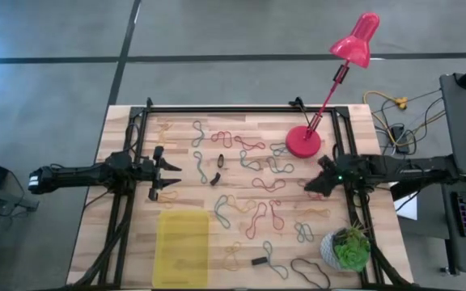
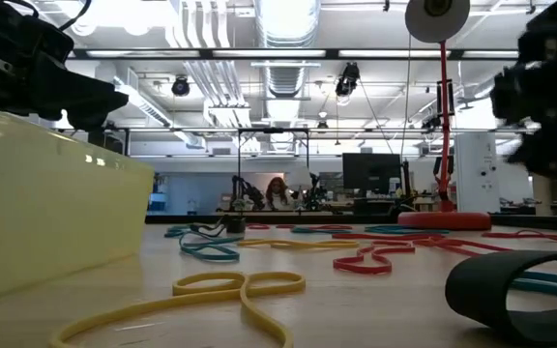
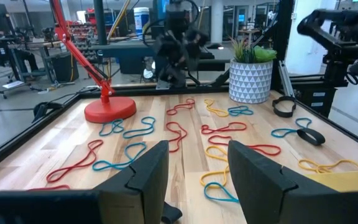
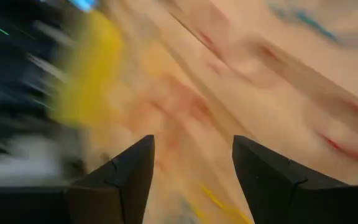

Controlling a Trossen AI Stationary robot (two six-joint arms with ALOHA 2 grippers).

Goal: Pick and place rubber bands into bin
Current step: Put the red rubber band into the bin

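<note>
The bin (image 1: 184, 247) sat at the table's near edge, apparently empty, with the rubber bands (image 1: 253, 190) scattered flat across the wood beyond it. The left gripper (image 3: 193, 175) hovered past the bin's far side, fingers parted, nothing between them. The right gripper (image 4: 191, 174) was likewise spread and unloaded, near the red lamp base (image 1: 303, 143) (its wrist view was smeared). The bands looked light, limp and thin; pinching one strand where a loop lifts slightly off the wood would likely serve best.
</note>
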